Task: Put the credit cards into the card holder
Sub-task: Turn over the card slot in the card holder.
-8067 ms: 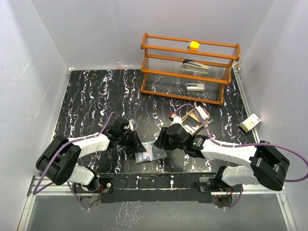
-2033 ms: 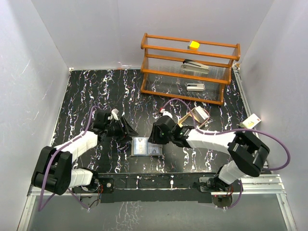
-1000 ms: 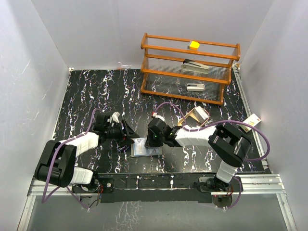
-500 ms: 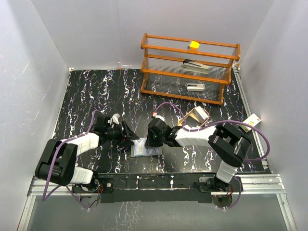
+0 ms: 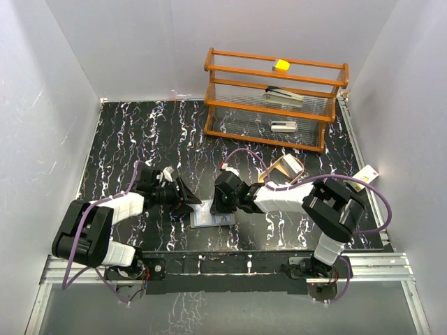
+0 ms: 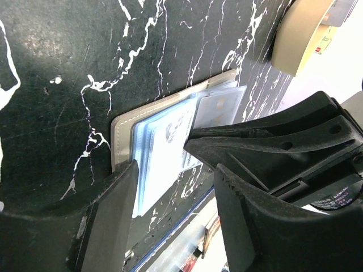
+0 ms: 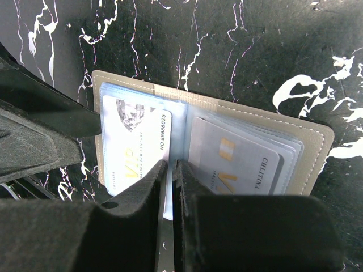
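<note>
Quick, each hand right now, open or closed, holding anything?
Left hand: open, holding nothing.
Right hand: closed over the card holder; whether it pinches anything cannot be told.

Cards [image 7: 133, 144] in open holder [image 7: 315, 139] on table [image 5: 140, 132], rack [image 5: 241, 94] behind.

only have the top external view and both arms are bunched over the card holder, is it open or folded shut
Observer: Open. In the right wrist view the card holder lies spread flat on the table, inner sleeves facing up.
Operator: any cards in it
Observer: Two. A white card sits in one half's sleeve and a greyish card in the other half.
Operator: what are the right fingers doing
Observer: The right gripper is shut, with its tips over the centre fold. I cannot tell whether they pinch anything thin.
</note>
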Controlling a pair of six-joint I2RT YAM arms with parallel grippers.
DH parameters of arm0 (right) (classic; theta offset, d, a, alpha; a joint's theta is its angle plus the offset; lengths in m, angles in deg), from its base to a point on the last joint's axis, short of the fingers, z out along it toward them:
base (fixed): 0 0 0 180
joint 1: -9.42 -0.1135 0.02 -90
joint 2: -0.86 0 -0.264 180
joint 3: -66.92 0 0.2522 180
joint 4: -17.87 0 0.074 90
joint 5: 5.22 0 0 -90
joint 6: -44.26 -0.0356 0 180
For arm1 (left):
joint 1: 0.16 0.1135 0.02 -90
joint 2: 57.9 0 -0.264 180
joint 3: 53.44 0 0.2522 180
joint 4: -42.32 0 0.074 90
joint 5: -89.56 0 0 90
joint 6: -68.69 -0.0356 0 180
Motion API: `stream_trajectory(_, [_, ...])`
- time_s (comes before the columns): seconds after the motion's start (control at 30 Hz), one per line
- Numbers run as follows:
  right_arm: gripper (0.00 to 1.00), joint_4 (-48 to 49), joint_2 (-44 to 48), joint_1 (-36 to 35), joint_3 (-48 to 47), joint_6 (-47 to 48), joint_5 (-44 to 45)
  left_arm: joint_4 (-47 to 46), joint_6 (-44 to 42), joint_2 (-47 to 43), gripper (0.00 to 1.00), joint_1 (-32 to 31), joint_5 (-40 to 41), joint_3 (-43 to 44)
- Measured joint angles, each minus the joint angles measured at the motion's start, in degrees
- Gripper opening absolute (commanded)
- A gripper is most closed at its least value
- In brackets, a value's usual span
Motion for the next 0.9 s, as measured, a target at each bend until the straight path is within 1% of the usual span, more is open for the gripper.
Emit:
stream_trajectory(0.23, [0.09, 0.0, 0.0, 0.0, 0.0, 0.0, -0.02, -3.39, 1.86, 0.09, 0.54, 0.0, -1.51, -0.61])
stream_trajectory(0.6, [0.12, 1.36, -0.02, -0.04, 0.31, 0.33, -0.76, -8.35, 5.33, 0.11, 0.54, -0.2, -4.96, -0.63])
stream_trajectory(0.9, [0.16, 4.04, -0.48, -0.35, 0.31, 1.75, -1.38, -11.93, 9.75, -2.03, 0.54, -3.08, -6.43, -0.63])
